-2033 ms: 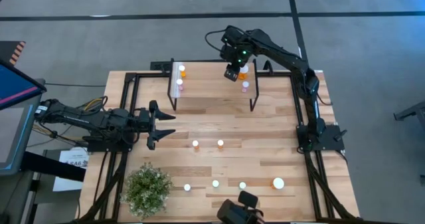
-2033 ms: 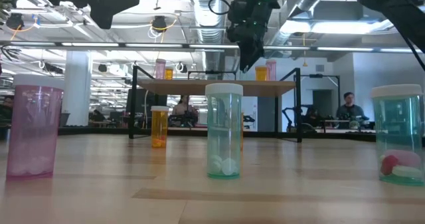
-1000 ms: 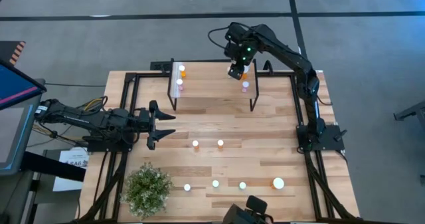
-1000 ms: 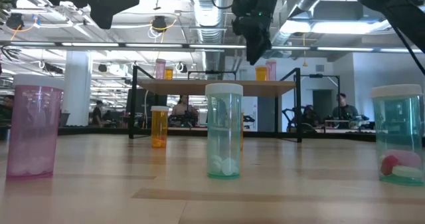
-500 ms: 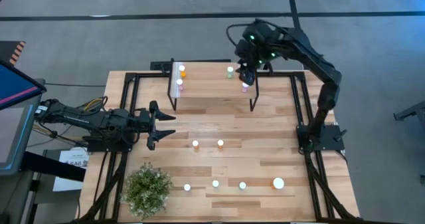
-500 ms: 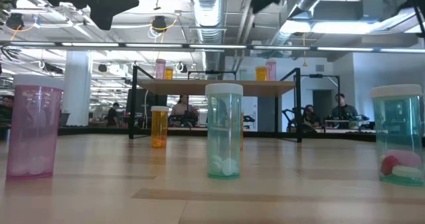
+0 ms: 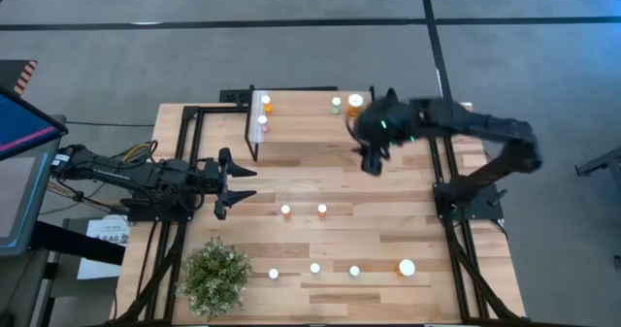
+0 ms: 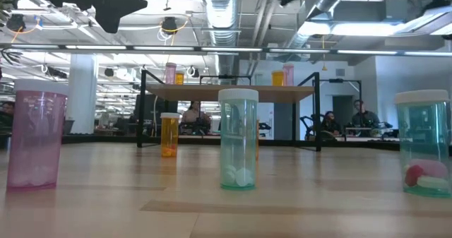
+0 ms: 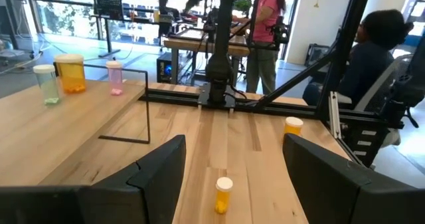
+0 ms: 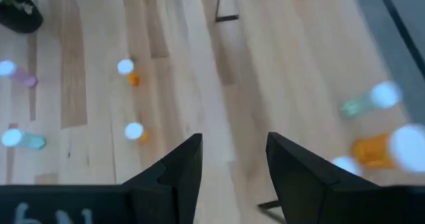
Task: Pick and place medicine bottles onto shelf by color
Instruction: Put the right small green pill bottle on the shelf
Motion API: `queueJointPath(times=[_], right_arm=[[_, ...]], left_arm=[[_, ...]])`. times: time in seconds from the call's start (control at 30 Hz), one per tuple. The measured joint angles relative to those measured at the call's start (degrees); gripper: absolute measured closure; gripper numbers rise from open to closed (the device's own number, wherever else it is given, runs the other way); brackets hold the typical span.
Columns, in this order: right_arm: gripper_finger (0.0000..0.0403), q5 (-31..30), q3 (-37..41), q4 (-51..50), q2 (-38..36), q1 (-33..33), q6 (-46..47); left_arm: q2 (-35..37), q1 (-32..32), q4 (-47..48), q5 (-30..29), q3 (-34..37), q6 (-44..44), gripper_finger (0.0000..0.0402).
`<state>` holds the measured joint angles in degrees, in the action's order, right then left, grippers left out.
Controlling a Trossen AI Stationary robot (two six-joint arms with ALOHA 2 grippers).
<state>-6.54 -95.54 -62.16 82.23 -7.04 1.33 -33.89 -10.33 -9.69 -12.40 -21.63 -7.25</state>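
Note:
The shelf (image 7: 310,138) stands at the table's far side. On its left end are an orange (image 7: 265,102) and a pink bottle (image 7: 262,123). On its right end are a green (image 7: 337,103) and a larger orange bottle (image 7: 355,101). Two orange bottles (image 7: 285,211) (image 7: 322,210) stand mid-table, and several more stand in a near row (image 7: 314,268). My right gripper (image 7: 370,164) (image 10: 232,141) hangs open and empty above the table, just in front of the shelf's right end. My left gripper (image 7: 241,181) (image 9: 234,144) waits open at the table's left, pointing level.
A bushy green plant (image 7: 214,276) sits at the near left corner. A black frame (image 7: 194,114) runs round the table's edges. People sit in the room beyond the table (image 9: 372,58). Bare wood lies between the shelf and the mid-table bottles.
My right gripper has drawn back from above the shelf's right end, moving toward the table's near edge and a little right, and has risen to the top edge of the low view. The green bottle, hidden beneath it before, now shows standing on the shelf.

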Motion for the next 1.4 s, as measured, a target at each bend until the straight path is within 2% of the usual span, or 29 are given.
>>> queueJointPath(times=[0.13,0.23,0.43,0.53,0.7,0.87,1.07,1.23,1.4], right_arm=[[0.0215,-0.1,18.9,11.4,-10.1,4.9,5.3],[0.0214,-0.1,29.4,18.4,-16.7,9.6,9.5],[0.0217,-1.0,41.6,25.6,-23.2,19.9,15.6],[0.0219,-3.5,43.8,27.3,-23.2,23.7,18.2],[0.0218,-5.8,43.9,31.2,-18.2,26.9,19.2],[0.022,-5.8,43.9,36.5,-10.5,26.6,17.8],[0.0216,-5.5,43.9,43.1,-1.7,23.2,17.3],[0.0207,1.9,42.4,43.8,1.9,22.2,16.3],[0.0209,6.5,42.4,44.7,2.5,26.9,15.7]], left_arm=[[0.0,0.0,-0.1,0.0,0.0,0.0,0.0161],[0.0,0.0,-0.3,-0.4,0.0,0.0,0.0162],[0.0,0.0,-0.3,-1.0,0.0,-0.2,0.0162],[0.0,0.0,-0.4,-1.0,0.0,-0.8,0.0162],[0.0,0.0,-0.3,-1.0,0.0,-0.8,0.0162],[0.0,0.0,-0.1,-0.9,0.0,-0.6,0.0162],[0.0,0.0,-0.3,-0.5,0.0,-0.4,0.0162],[0.0,0.0,-0.1,-0.4,0.0,-0.2,0.0162],[0.0,0.0,-0.4,-0.4,0.0,-0.3,0.0162]])
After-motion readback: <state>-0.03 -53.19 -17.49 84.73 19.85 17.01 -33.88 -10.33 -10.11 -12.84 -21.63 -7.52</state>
